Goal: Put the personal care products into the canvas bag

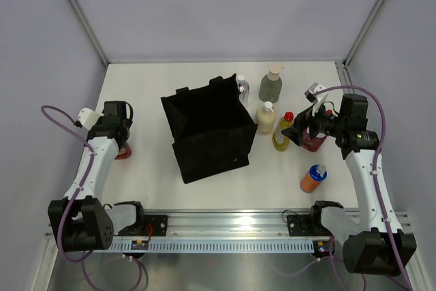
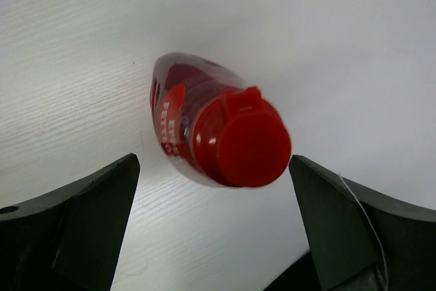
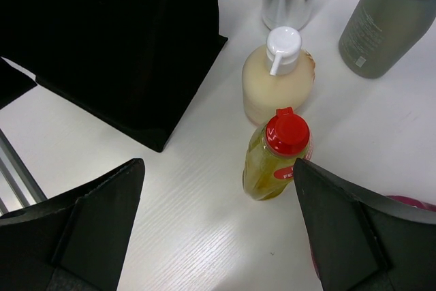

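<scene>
Orange bottle (image 1: 313,179) with blue cap stands nearest, on surface (image 1: 150,189) in front of right arm, apart from both grippers. Left gripper (image 2: 211,165) is wide open, one finger on each side of red-capped dark red bottle (image 2: 204,124), which stands at far left of surface. A clear gap shows only on the left of wrist view; cannot tell if the finger on the right touches. Right gripper (image 3: 218,165) is also wide open and holds nothing. Yellow bottle (image 3: 272,161) with red cap stands below and between its fingers, closer to the finger on the right of wrist view; cannot tell if they touch. Dark red flat bottle (image 1: 315,142) sits right under that gripper, mostly hidden. Cream bottle (image 3: 278,83) with white cap is just behind the yellow one, nearly touching. Canvas bag (image 1: 214,155), black, top open, stands mid-surface, left of cream bottle. Behind are the silver-capped clear bottle (image 1: 242,87) by the bag's far right corner and the grey-green bottle (image 1: 270,86) with beige pump beside it, farthest back.
</scene>
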`<state>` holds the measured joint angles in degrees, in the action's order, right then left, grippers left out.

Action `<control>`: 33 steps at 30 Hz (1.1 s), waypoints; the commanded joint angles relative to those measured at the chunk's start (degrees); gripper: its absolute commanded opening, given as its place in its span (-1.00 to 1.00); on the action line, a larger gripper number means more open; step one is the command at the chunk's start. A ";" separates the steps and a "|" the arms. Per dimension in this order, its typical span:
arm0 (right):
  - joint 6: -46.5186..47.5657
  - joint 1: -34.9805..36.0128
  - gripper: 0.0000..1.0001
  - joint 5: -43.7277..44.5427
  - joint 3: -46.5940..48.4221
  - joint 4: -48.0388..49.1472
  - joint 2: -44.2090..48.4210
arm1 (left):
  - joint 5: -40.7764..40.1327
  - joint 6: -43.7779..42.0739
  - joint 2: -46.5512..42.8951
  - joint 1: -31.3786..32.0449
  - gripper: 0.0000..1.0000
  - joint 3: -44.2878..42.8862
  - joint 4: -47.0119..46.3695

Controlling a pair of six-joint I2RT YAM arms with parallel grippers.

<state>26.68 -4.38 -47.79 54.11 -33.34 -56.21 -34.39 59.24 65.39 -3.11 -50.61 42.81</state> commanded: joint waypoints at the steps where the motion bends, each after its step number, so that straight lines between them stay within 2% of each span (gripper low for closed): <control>1: 1.54 -0.01 0.99 -2.13 2.49 -0.41 1.01 | -5.43 -0.16 1.93 -1.36 0.92 1.29 -9.13; 5: 1.89 -0.01 0.99 -2.04 1.97 -0.23 1.18 | -0.86 -6.41 4.83 -5.31 0.84 5.43 -20.29; 6: 1.89 -0.01 0.99 -1.96 1.88 -0.14 1.01 | 0.63 -7.55 5.19 -5.67 0.73 6.04 -23.00; 9: 2.15 -0.01 0.99 -1.69 1.79 -0.23 0.75 | 0.29 -11.42 6.60 -5.94 0.64 5.87 -24.61; 12: 2.41 -0.01 0.99 -1.08 1.70 -0.06 0.40 | -0.67 -15.46 6.69 -5.94 0.18 5.61 -24.96; 13: 2.50 -0.01 0.99 -0.99 1.70 -0.06 0.39 | -0.68 -17.30 6.25 -5.94 -0.17 5.96 -25.31; 17: 2.50 -0.01 0.99 -0.81 1.62 0.12 0.04 | 3.08 -21.44 2.30 -5.94 -0.96 7.36 -26.81; 26: 2.42 -0.01 0.99 -0.64 1.35 0.21 -0.40 | 20.31 -26.46 -16.06 -4.36 -1.00 7.64 -27.95; 29: 2.42 -0.01 0.99 -0.73 1.35 0.21 -0.57 | 20.94 -27.42 -21.33 0.46 -1.00 5.00 -26.90; 33: 2.59 -0.01 0.99 -0.73 1.09 0.21 -0.84 | 20.68 -28.48 -24.16 8.11 -1.00 0.00 -25.32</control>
<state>28.29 -4.38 -47.68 54.11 -33.34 -56.77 -16.29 32.45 44.05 1.06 -43.64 24.51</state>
